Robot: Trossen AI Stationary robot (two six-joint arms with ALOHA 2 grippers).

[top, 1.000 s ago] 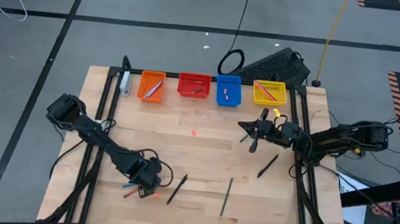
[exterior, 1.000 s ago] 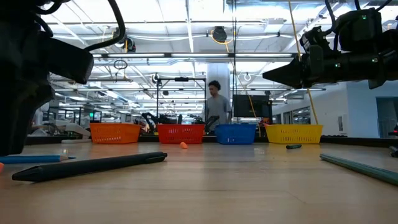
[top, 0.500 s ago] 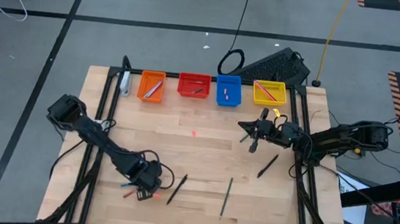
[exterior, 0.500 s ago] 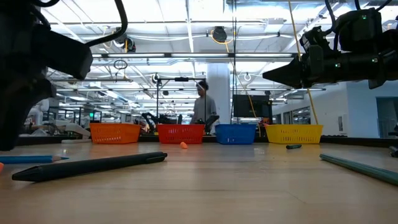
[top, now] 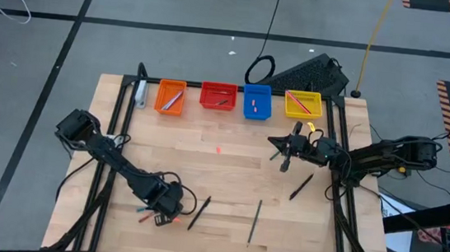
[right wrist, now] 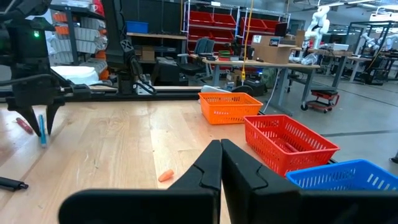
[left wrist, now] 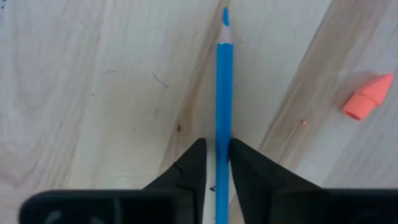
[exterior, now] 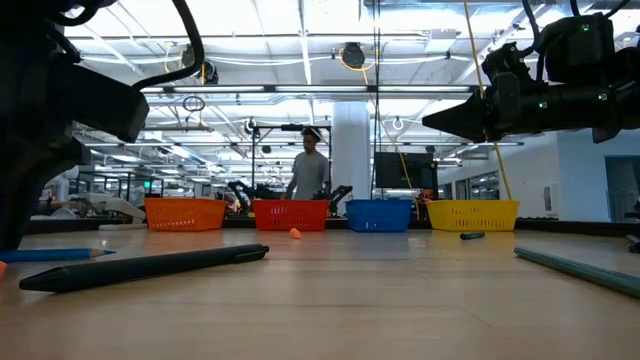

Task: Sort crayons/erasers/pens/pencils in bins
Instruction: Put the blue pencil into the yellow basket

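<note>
Low at the table's near-left, the left gripper (left wrist: 216, 163) is closing on a blue pencil (left wrist: 222, 81) lying flat on the wood (a pink eraser (left wrist: 368, 96) sits just beside). Along the far edge stand the bins (top: 218, 96). Right of centre hovers the right gripper (right wrist: 221, 163), fingers pressed together, holding nothing.

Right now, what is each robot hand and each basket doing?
Left gripper: jaws closing on the blue pencil, down at the table.
Right gripper: jaws shut, empty, held above the table.
Orange bin, red bin, blue bin, yellow bin: upright, items inside.
</note>
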